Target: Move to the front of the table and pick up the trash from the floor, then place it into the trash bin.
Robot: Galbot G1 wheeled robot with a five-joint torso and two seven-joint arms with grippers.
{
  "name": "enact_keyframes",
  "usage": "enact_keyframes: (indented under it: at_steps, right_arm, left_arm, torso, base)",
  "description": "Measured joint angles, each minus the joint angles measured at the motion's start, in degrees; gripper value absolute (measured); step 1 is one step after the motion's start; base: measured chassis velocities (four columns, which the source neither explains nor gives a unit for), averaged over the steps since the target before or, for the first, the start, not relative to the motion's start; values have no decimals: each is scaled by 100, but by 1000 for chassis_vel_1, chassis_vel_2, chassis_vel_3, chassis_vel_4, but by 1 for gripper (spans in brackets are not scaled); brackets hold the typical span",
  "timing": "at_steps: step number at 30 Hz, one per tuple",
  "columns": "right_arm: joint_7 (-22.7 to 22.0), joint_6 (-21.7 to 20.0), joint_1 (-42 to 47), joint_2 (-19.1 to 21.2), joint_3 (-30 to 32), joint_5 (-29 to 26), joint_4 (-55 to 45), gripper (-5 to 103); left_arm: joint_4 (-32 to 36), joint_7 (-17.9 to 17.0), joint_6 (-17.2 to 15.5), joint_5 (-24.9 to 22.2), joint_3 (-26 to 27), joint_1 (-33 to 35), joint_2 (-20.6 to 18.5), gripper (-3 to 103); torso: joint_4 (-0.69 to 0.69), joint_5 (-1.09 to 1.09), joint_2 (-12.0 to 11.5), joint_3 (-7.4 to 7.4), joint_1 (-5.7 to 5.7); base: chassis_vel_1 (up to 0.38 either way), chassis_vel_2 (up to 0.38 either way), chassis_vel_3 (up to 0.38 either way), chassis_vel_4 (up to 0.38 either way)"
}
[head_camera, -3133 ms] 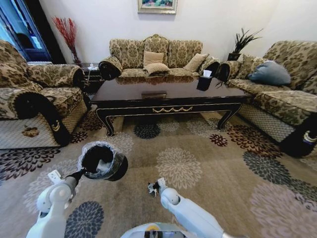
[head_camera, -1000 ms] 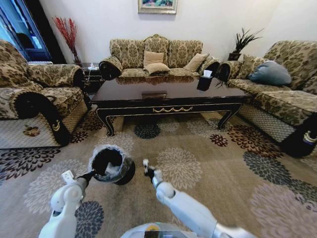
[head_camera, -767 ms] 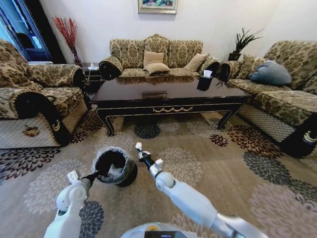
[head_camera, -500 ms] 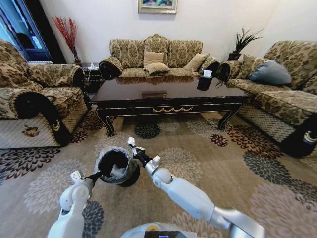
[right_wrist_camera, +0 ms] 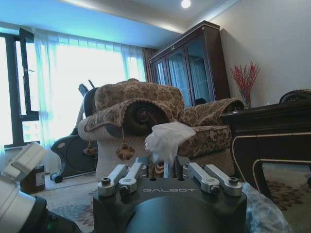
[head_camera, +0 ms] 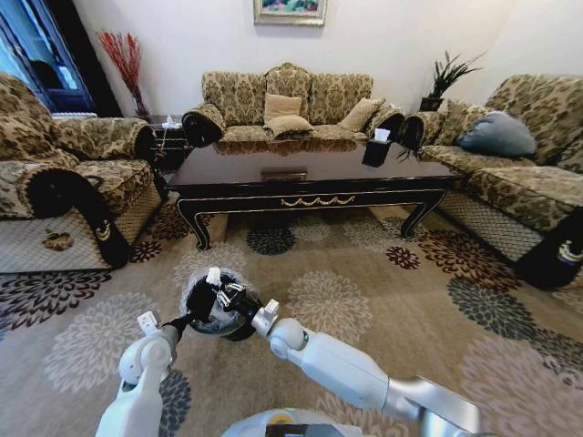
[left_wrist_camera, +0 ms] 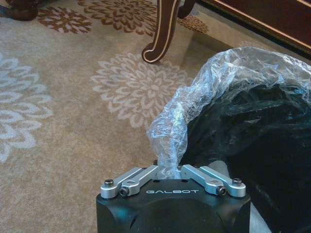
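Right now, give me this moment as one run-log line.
left tool: shut on trash bin liner, bin held | right tool: over bin, opening on crumpled white paper | table: ahead

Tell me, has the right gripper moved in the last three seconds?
Yes. The right gripper, carrying white paper, swung left and toward the table, reaching the bin.

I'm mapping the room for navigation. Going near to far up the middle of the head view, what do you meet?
Trash bin, held at its liner by the left end effector, right end effector with crumpled white paper over it → carpet → table → far sofa → wall picture.
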State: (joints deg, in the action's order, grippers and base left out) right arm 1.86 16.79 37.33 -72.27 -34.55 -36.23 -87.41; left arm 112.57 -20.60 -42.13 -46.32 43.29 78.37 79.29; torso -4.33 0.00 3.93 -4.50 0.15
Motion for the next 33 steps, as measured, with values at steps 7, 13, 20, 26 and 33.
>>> enact_keyframes:
  at_steps: [7, 13, 20, 26, 33]
  right_arm:
    - [-20, 9, 47, 5, -15, 154, 100, 59]
    - [-46, 23, 69, 12, -6, 199, 141, 81]
    - [-414, -51, 67, -120, 455, 123, 204, 99]
    - [-818, -226, 41, -166, 1126, 73, 432, 100]
    - [-1312, -397, 228, -100, 2039, 233, 1035, 100]
  left_arm:
    - [21, 0, 0, 15, -12, 22, 11, 2]
    - [39, -1, 0, 17, -9, 43, 14, 2]
    - [53, -3, 0, -20, 93, 46, -83, 2]
    - [-14, -36, 0, -28, 227, 24, -185, 2]
    - [-235, -105, 4, -267, 521, -74, -331, 2]
  torso:
    - [0, 0, 0, 0, 0]
    - [0, 0, 0, 0, 0]
    - [1, 0, 0, 0, 0]
    - [0, 0, 0, 0, 0]
    - [0, 1, 0, 0, 0]
  base:
    - [0, 0, 0, 0]
    - [0, 0, 0, 0]
    - [0, 0, 0, 0]
    - [0, 0, 0, 0]
    - [0, 0, 0, 0]
